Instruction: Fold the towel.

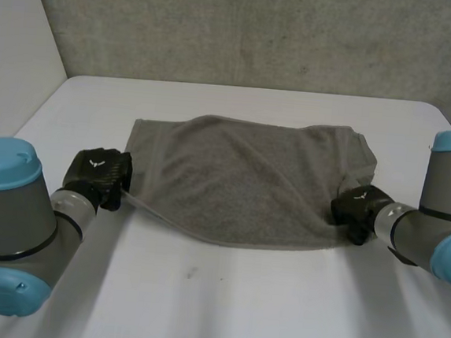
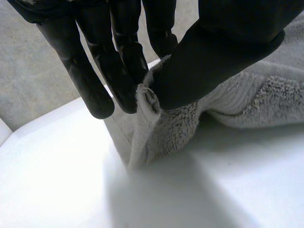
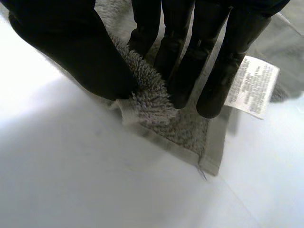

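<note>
Our left arm point(image 1: 15, 222) and right arm point(image 1: 429, 230) flank a grey towel point(image 1: 240, 178) on the white bench point(image 1: 214, 295), each hand gripping a near corner.

We see the towel spread mostly flat at the bench's middle, rumpled along its far edge. Our left hand point(image 1: 98, 175) pinches the left near corner between thumb and fingers, cloth bunched there. Our right hand point(image 1: 358, 208) pinches a tuft just inside the right near corner, thumb against fingers; a white label point(image 3: 251, 85) lies beside its fingertips.
</note>
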